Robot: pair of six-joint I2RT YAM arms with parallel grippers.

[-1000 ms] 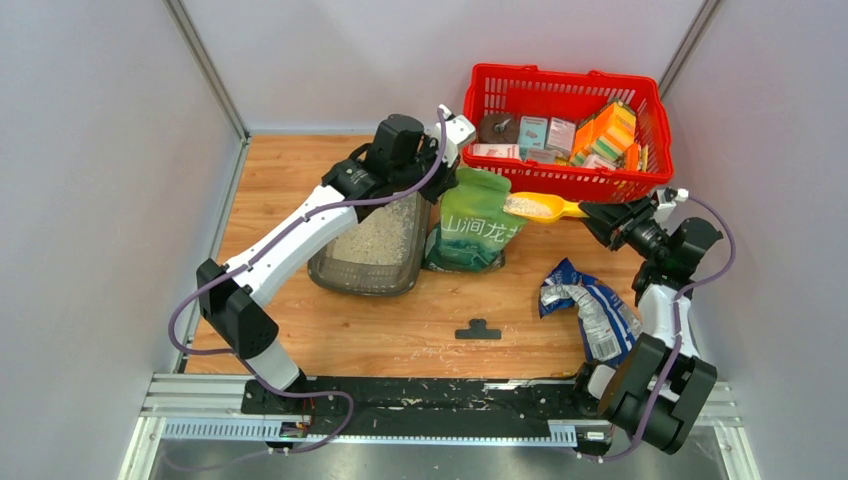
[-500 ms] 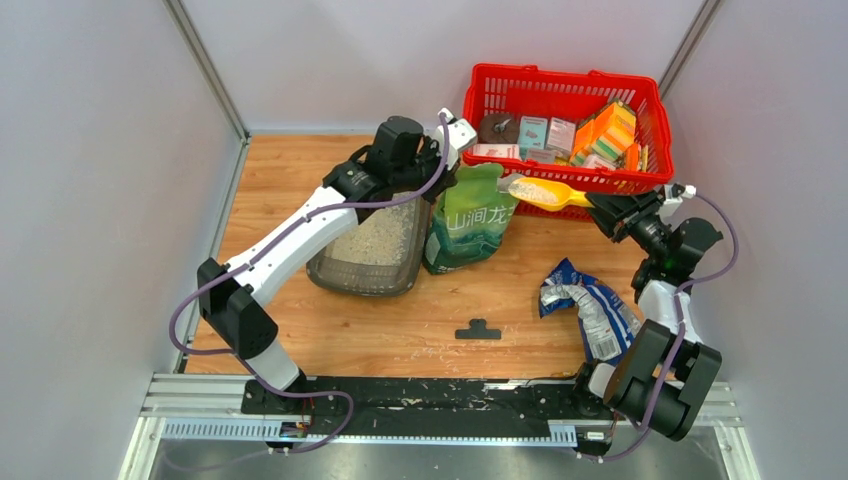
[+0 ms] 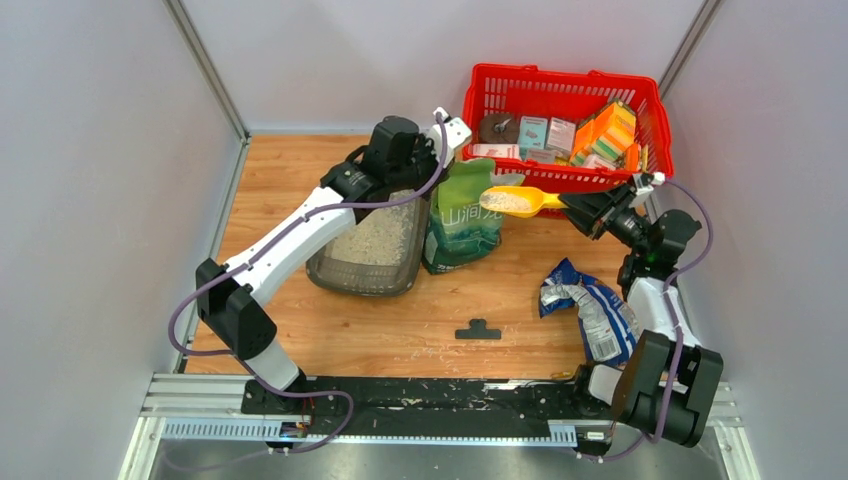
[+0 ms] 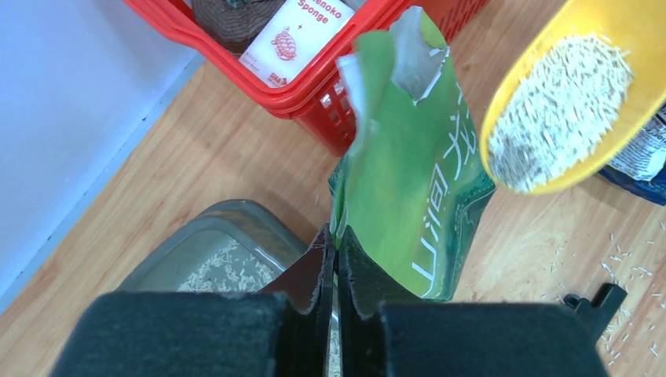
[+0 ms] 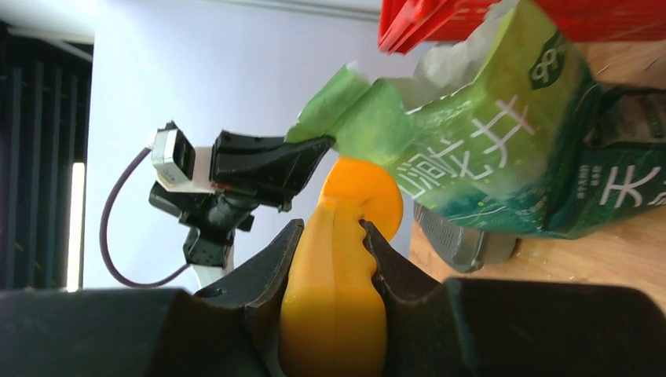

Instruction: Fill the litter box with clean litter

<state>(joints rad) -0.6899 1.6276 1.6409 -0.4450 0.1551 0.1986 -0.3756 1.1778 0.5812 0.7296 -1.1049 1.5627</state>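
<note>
While the L gripper (image 4: pixel 336 265) pinches the torn top edge of the green bag (image 3: pixel 462 215), fingers shut tight on the film, the bag stands upright at mid-frame in the top view, just beside the litter box (image 3: pixel 352 280). Box sits left of centre on the wood table (image 3: pixel 300 170), partly under the L arm, w/ a layer of clean litter (image 3: pixel 380 238) spread over its floor. R gripper (image 5: pixel 331 250) clamps the handle of a yellow scoop (image 3: pixel 515 201), fingers closed on both sides of it. Scoop hangs in the air just right of centre in the top view, bowl at the bag's upper right edge & loaded w/ more pale granules; it's not over the box. Red basket (image 3: pixel 500 95) w/ boxes & sponges is upper right, behind the bag. Crumpled blue-silver bag (image 3: pixel 590 310) lies lower right, near the R arm. Small black T-shaped piece (image 3: pixel 478 329) lies bottom centre, stray granules scattered nearby.
</note>
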